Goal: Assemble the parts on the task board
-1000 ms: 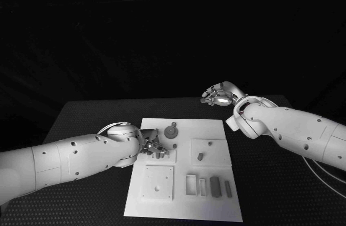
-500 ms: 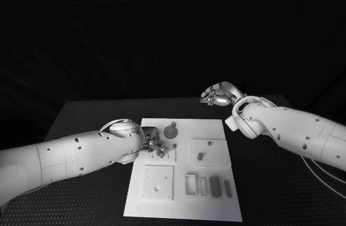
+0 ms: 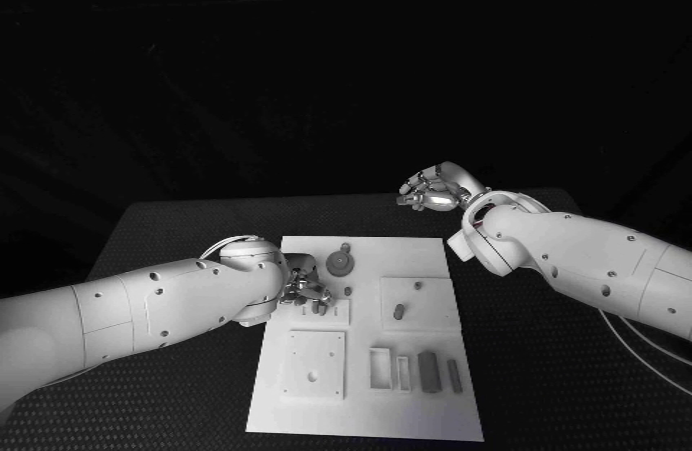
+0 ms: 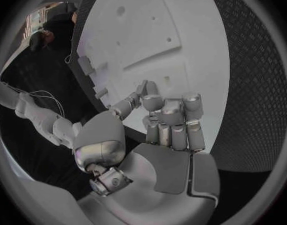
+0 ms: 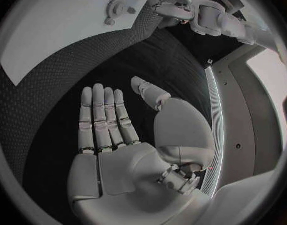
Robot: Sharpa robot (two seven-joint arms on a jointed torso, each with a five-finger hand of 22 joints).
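a dark room and a black bench (image 3: 173,231) carry the white task board (image 3: 368,411). at its left edge the left hand (image 3: 303,289) curls its fingers down over the small parts (image 3: 322,301) (whether it grips one i cannot tell); they look light, rigid and slick, best pinched by the sides. the right hand (image 5: 112,130) hovers off the board's far right corner, flat, fingers extended, holding nothing.

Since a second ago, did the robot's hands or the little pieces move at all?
Hardly. The left hand stayed bent over the board near the round gear piece, its arm edging slightly toward it. The right hand stayed raised beyond the board, holding nothing. The pieces all lie where they were.
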